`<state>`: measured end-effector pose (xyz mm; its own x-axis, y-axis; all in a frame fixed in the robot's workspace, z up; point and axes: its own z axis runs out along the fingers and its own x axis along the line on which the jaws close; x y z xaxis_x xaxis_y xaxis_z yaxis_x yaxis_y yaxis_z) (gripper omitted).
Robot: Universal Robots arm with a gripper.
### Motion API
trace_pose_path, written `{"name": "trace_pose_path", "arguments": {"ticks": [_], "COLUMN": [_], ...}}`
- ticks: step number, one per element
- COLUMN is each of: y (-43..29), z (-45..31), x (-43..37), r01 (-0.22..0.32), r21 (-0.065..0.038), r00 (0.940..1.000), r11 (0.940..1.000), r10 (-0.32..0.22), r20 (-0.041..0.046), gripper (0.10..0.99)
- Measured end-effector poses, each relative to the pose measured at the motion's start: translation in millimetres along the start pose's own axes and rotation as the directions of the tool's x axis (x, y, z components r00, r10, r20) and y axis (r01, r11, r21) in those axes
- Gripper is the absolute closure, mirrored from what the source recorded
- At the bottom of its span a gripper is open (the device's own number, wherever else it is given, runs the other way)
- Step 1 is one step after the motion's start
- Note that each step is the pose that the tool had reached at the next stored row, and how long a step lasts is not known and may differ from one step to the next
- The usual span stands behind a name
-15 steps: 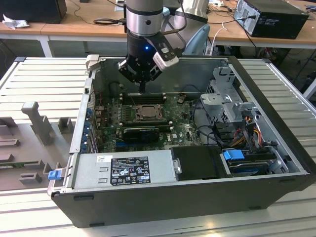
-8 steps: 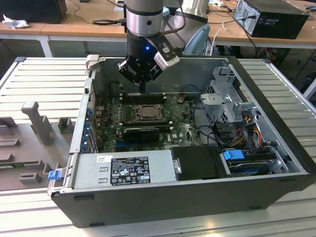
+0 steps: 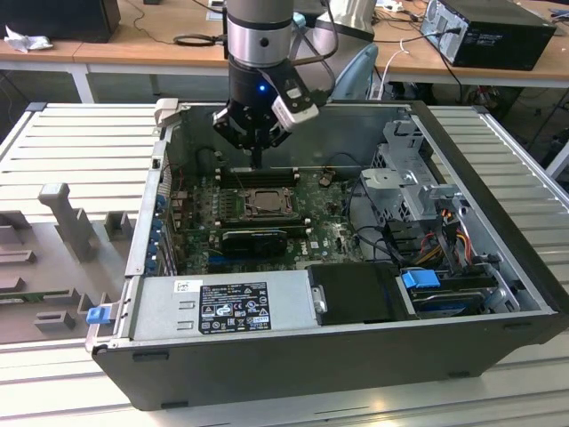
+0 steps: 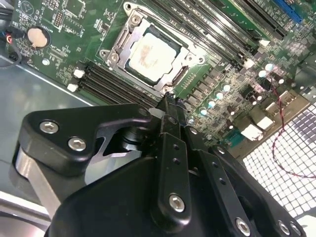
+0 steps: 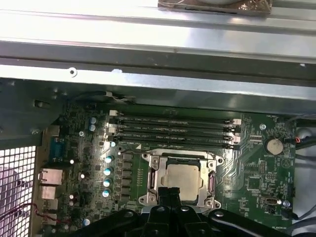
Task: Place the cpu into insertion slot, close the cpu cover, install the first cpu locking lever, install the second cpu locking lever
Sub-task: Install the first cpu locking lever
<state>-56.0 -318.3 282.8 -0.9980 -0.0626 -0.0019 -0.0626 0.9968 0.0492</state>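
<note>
We find the cpu [image 4: 150,53] seated in the insertion slot [image 4: 178,74], the cpu cover [image 4: 123,42] lying flat around its edges. Our gripper [image 4: 167,98] hangs above the slot's rim, fingers [image 4: 172,128] clenched together on nothing. The memory slots [image 5: 173,131] run beside two opposite edges; the case wall [image 3: 356,133] stands well apart, leaving open room over the board [image 5: 247,168].

Bright, even room light; glare whitens the case wall [image 5: 148,34].
</note>
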Motion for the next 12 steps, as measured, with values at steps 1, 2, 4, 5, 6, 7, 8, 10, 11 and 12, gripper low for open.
{"name": "trace_pose_path", "arguments": {"ticks": [1,2,4,5,6,7,8,10,11,12], "y": [0.0,0.1,0.9,1.1,1.5,1.9,2.1,2.3,2.4,2.6], "z": [0.3,0.7,2.6,3.6,5.8,9.1,11.1,14.3,15.8,17.1], "x": [0.9,3.1,15.8,20.0,28.1,36.8,40.6,46.3,48.5,50.6], "r01": [0.000,0.000,0.001,0.000,0.001,0.001,0.000,0.000,0.000,0.001], "r21": [0.000,0.000,0.000,0.000,0.000,0.000,0.000,0.000,0.000,0.000], "r00": [1.0000,1.0000,1.0000,1.0000,1.0000,1.0000,1.0000,1.0000,1.0000,1.0000], "r11": [1.0000,1.0000,1.0000,1.0000,1.0000,1.0000,1.0000,1.0000,1.0000,1.0000], "r10": [0.000,0.000,-0.001,0.000,-0.001,-0.001,0.000,0.000,0.000,-0.001], "r20": [-0.0001,0.0000,0.0020,0.0022,0.0027,0.0031,0.0030,0.0029,0.0030,0.0030], "gripper": [0.980,0.980,0.980,0.980,0.980,0.980,0.980,0.980,0.980,0.980]}}
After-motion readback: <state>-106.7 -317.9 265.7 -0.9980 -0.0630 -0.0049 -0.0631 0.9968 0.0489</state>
